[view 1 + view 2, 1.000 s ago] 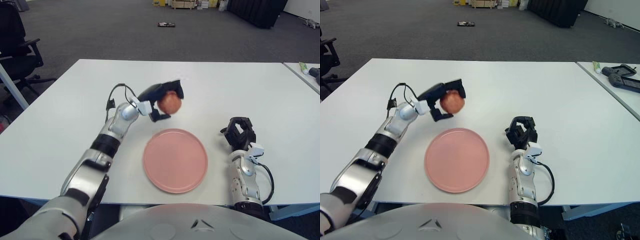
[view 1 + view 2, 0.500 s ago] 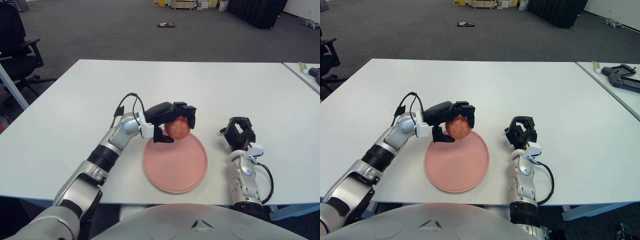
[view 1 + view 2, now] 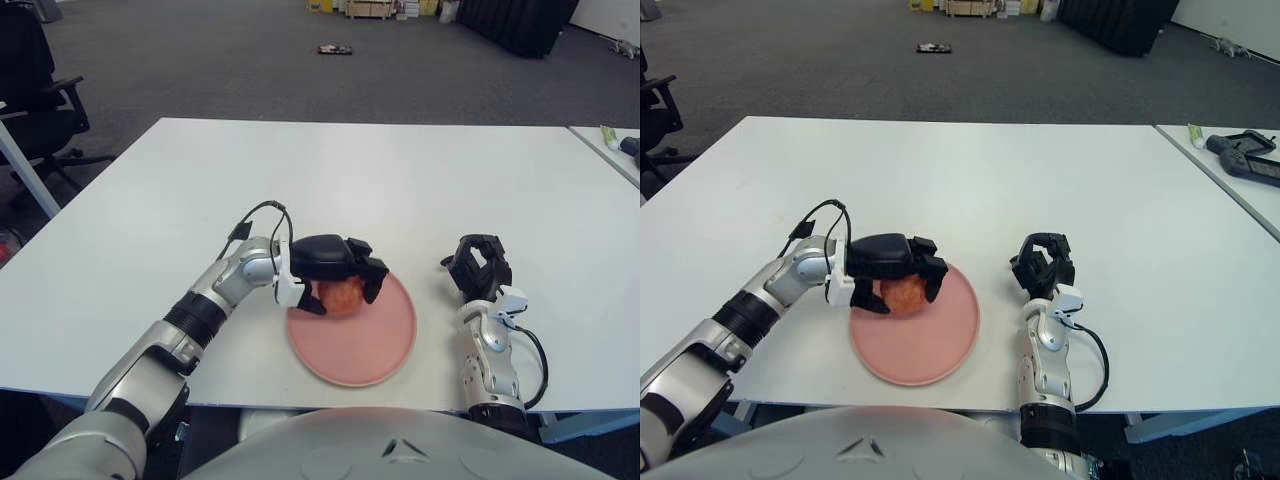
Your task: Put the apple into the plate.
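Left eye view. I log a white worktop [image 3: 140, 220] carrying a pink plate [image 3: 372, 345] near its front edge. My left robot hand [image 3: 335, 270] reaches in over the plate's left part, black fingers [image 3: 372, 281] curled down around a red-orange apple [image 3: 343, 296]; the apple sits low over the plate, but I cannot tell whether it touches the surface. My right robot hand [image 3: 478, 267] shows to the right of the plate, apart from it, fingers curled in and holding nothing. An office chair [image 3: 35, 90] stands on the floor at far left.

Right eye view. Same layout: left robot hand clasping the apple [image 3: 902, 293] over the plate [image 3: 940, 345]; right robot hand [image 3: 1043, 262] just right of the plate's rim. A black device [image 3: 1248, 160] lies on a neighbouring table at far right.
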